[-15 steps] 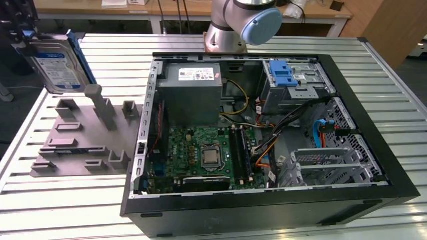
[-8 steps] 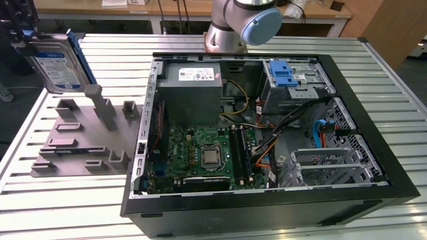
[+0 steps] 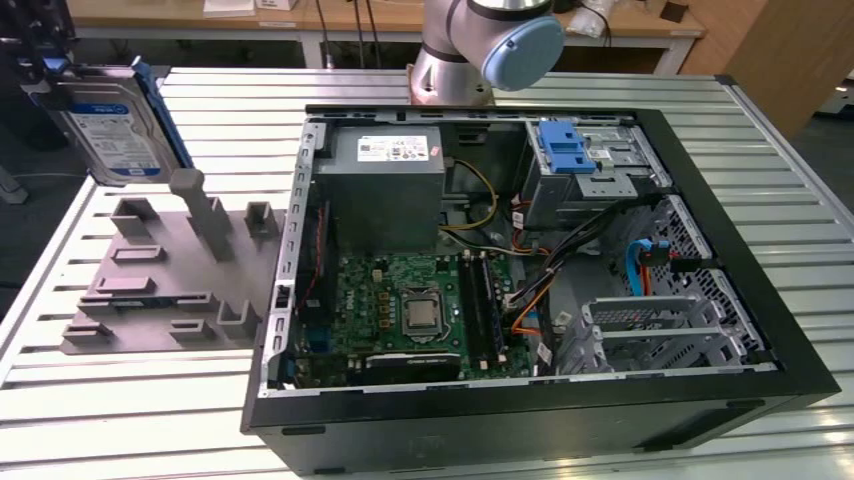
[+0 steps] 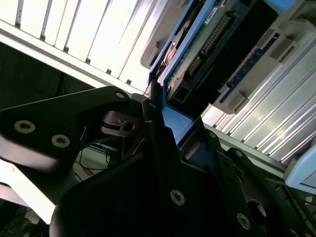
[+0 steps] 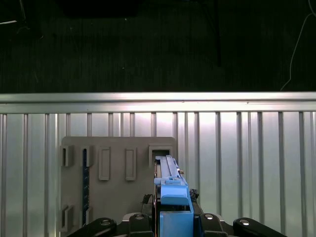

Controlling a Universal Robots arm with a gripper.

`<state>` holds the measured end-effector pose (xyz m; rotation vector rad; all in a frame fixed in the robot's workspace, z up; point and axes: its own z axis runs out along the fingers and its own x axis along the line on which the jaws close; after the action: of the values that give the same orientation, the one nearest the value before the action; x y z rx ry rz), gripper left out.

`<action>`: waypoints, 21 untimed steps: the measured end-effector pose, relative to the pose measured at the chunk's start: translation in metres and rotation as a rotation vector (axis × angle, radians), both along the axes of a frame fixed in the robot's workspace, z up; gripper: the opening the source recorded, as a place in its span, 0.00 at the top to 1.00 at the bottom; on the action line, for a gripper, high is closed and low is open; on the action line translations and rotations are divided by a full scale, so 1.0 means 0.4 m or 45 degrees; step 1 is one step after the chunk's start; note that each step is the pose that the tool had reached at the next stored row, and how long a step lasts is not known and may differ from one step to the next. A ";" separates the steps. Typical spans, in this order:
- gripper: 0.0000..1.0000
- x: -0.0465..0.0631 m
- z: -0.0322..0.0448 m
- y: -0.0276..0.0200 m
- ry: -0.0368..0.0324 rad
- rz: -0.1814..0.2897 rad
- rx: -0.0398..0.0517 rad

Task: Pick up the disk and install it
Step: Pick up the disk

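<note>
the disk (image 3: 118, 125) hangs on edge in the air, at about ten o'clock from the open computer case (image 3: 534, 425) in the exterior view, above the far end of the grey holder plate (image 3: 147, 300) and not touching it. it stands nearly upright, label face toward the camera, probably so that it leaves its slot cleanly and can be carried over the case wall.

in the second wrist view the gripper (image 4: 165, 116) has its jaws closed on the disk's blue carrier frame, pinching one short end, so the connector side and circuit board stay free. the first wrist view looks straight down the disk's edge at the plate, where an empty slot (image 5: 160, 152) sits just beyond it; this is likely the disk's former seat.

the arm's base (image 3: 487, 45) stands at twelve o'clock from the case, and the wrist reaches out toward ten o'clock with the tool seemingly pointing down at the slatted table (image 3: 134, 420). the drive cage (image 3: 607, 175), at one o'clock inside the case, is well apart from the disk, so installing is not yet begun.
</note>
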<state>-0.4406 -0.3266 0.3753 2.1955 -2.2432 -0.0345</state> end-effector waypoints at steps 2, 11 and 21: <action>0.64 0.000 0.001 0.000 0.0000 0.000 0.000; 0.64 0.000 0.006 0.001 0.0000 0.000 0.000; 0.64 0.000 0.012 0.001 0.0000 0.000 0.000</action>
<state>-0.4406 -0.3262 0.3803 2.1955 -2.2432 -0.0344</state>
